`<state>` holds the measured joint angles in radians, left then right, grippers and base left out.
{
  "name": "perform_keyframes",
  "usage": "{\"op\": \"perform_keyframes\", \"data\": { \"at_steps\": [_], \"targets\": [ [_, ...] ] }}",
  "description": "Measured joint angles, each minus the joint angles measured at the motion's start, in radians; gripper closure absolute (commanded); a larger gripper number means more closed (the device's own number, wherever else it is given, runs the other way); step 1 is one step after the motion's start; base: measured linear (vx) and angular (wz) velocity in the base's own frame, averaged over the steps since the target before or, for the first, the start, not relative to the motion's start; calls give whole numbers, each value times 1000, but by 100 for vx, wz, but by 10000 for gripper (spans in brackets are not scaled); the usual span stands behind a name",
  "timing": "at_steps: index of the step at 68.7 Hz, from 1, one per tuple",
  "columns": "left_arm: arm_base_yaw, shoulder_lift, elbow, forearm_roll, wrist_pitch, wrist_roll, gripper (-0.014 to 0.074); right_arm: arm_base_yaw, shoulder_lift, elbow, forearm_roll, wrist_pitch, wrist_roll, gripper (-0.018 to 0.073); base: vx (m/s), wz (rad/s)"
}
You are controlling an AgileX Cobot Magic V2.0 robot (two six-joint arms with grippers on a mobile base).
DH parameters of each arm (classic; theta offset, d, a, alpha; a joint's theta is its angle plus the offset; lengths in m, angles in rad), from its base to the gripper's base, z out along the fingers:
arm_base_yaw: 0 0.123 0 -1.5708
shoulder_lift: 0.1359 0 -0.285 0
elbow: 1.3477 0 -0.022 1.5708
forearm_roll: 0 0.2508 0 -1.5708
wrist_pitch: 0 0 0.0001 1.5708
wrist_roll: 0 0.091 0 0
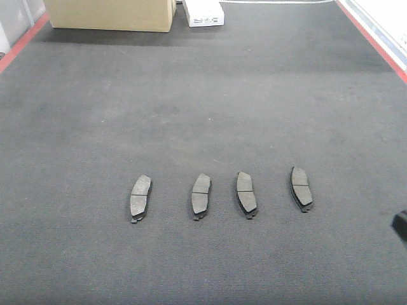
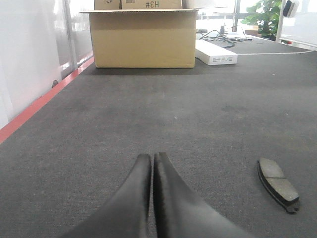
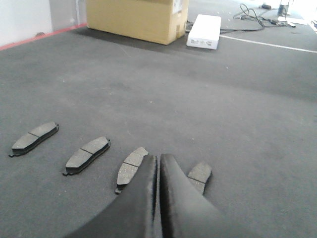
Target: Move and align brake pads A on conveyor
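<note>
Several dark grey brake pads lie in a row on the conveyor belt [image 1: 203, 95], spaced apart, long sides pointing away from me: the leftmost [image 1: 140, 197], two middle ones [image 1: 201, 196] [image 1: 246, 194] and the rightmost [image 1: 301, 189]. My left gripper [image 2: 152, 156] is shut and empty, well above bare belt, with one pad [image 2: 278, 183] to its right. My right gripper [image 3: 158, 157] is shut and empty, just short of the row; its fingers [image 3: 178, 198] partly cover the pad [image 3: 199, 176] on its right. A pad [image 3: 131, 167] lies to its left, and two more [image 3: 87, 153] [image 3: 34, 137] further left.
A cardboard box [image 1: 111, 14] and a flat white box [image 1: 205, 13] stand at the belt's far end. Red edges run along the left side [image 1: 19, 44] and the right side [image 1: 375, 38]. A dark part of the right arm [image 1: 400, 223] shows at the right edge.
</note>
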<state>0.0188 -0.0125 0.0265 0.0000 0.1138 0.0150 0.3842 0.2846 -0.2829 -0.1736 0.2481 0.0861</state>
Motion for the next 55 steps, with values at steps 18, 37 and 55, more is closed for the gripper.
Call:
{"op": "perform_keyframes", "data": {
  "at_steps": [18, 37, 55],
  "targets": [
    [0, 0, 0, 0, 0, 0, 602, -162, -11, 182, 70, -248, -1, 562, 0, 0],
    [0, 0, 0, 0, 0, 0, 602, -302, -227, 304, 126, -240, -49, 562, 0, 0],
    [0, 0, 0, 0, 1, 0, 602, -311, -296, 311, 163, -175, -86, 562, 0, 0]
  ]
}}
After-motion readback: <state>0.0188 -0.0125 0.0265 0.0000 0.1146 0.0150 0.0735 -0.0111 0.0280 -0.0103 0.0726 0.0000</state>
